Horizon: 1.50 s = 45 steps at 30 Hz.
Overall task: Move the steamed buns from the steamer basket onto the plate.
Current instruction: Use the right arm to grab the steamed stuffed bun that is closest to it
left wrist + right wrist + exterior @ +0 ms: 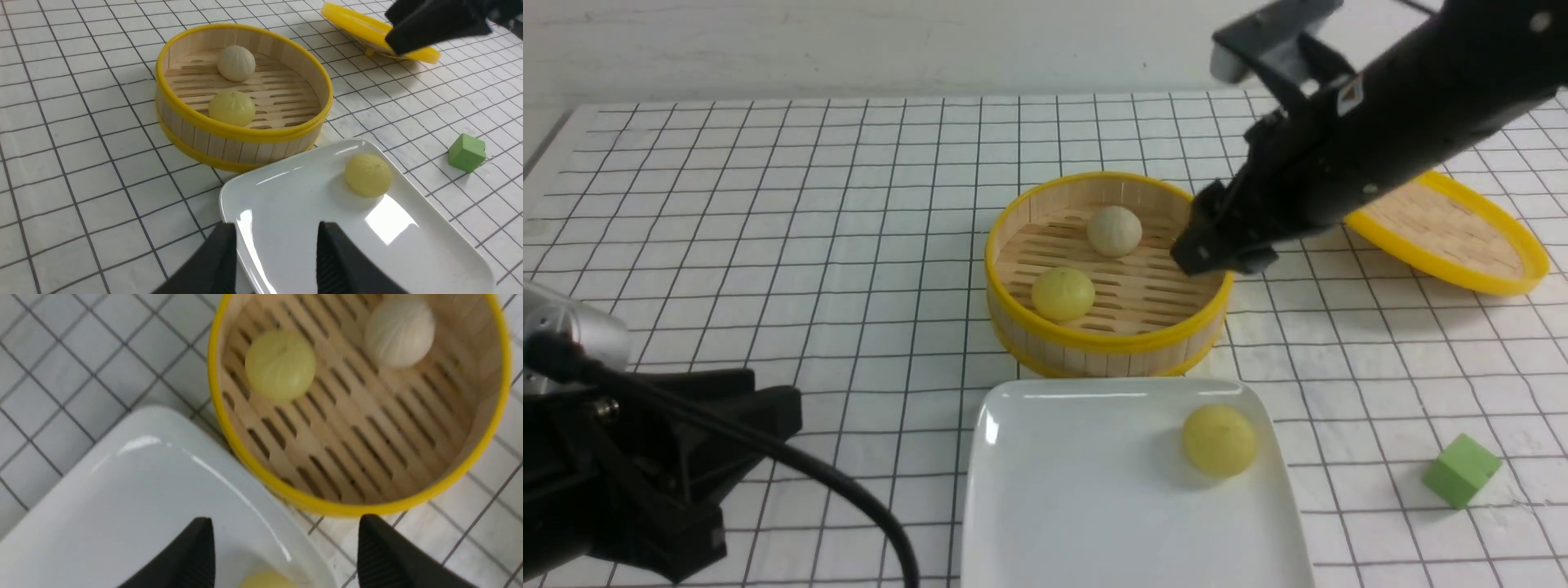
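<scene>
Jaws of the right gripper point(1221, 249) point(282, 526) are spread wide and nothing is held between them. It is poised above the right side of the basket point(1107, 341) point(327, 506), clear of the rim. Inside the basket, on the slatted floor, two buns are seen: a white bun point(1114, 231) point(399, 332) just left of the gripper and a yellow bun point(1063, 294) point(280, 365) further left and nearer the robot, apart from each other. Below the gripper and nearer the robot, the plate point(1094, 506) point(122, 498) is set close against the basket wall, and a third bun point(1218, 441) point(265, 580) lies on its right half. To the gripper's right a yellow-rimmed lid point(1445, 229) is propped at a tilt on the gridded table point(768, 204), and a green cube point(1462, 471) sits well to the right of the plate. The left gripper point(768, 404) point(273, 241) is held raised, far to the left, with its jaws parted and empty; in its wrist view the plate's near edge is framed between its fingers point(220, 261).
</scene>
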{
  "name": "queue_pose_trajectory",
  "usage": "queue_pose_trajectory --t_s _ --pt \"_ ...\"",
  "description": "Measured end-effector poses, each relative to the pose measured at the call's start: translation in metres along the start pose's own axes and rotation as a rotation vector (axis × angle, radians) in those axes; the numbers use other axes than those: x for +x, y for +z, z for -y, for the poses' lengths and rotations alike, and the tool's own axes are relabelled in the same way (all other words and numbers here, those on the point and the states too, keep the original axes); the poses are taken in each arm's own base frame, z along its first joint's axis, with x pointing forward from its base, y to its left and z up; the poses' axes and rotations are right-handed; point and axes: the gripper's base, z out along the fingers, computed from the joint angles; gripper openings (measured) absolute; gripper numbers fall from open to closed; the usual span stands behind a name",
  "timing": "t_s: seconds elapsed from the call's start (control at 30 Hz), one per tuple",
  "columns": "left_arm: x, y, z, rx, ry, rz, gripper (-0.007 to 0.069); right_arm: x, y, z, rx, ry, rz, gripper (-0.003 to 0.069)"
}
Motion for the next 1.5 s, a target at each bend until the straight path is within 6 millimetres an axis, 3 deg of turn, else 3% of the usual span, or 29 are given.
queue_pose_trajectory --t_s 0.23,0.4,0.57,0.6,0.67,0.7,0.73,1.03,1.27,1.5 --pt "0.0 0.0 0.0 -0.005 0.0 0.003 0.0303 -0.036 -0.006 0.006 0.006 0.012 0.059 0.0409" --pt "-0.001 0.0 -0.001 -0.012 0.0 0.008 0.0302 -0.062 0.025 0.03 0.0 0.035 -0.024 0.0409" --pt "-0.001 0.0 -0.001 -0.015 0.0 0.01 0.0302 -0.071 0.065 0.048 -0.01 0.041 -0.111 0.0407" --pt "-0.001 0.0 -0.001 -0.015 0.0 0.01 0.0302 -0.073 0.065 0.048 -0.009 0.038 -0.107 0.0407" --pt "-0.001 0.0 -0.001 -0.015 0.0 0.01 0.0302 -0.072 0.086 0.053 -0.018 0.04 -0.148 0.0407" --pt "-0.001 0.0 -0.001 -0.015 0.0 0.01 0.0302 -0.073 0.086 0.053 -0.019 0.039 -0.148 0.0407" --pt "-0.001 0.0 -0.001 -0.015 0.0 0.01 0.0302 -0.07 0.105 0.057 -0.025 0.043 -0.18 0.0407" --pt "-0.001 0.0 -0.001 -0.015 0.0 0.01 0.0302 -0.049 0.165 0.074 0.031 0.036 -0.25 0.0407" --pt "-0.001 0.0 -0.001 -0.016 0.0 0.011 0.0302 -0.05 0.182 0.081 0.066 0.033 -0.182 0.0407" --pt "-0.001 0.0 -0.001 -0.015 0.003 0.007 0.0302 -0.054 0.183 0.083 0.08 0.029 -0.132 0.0407"
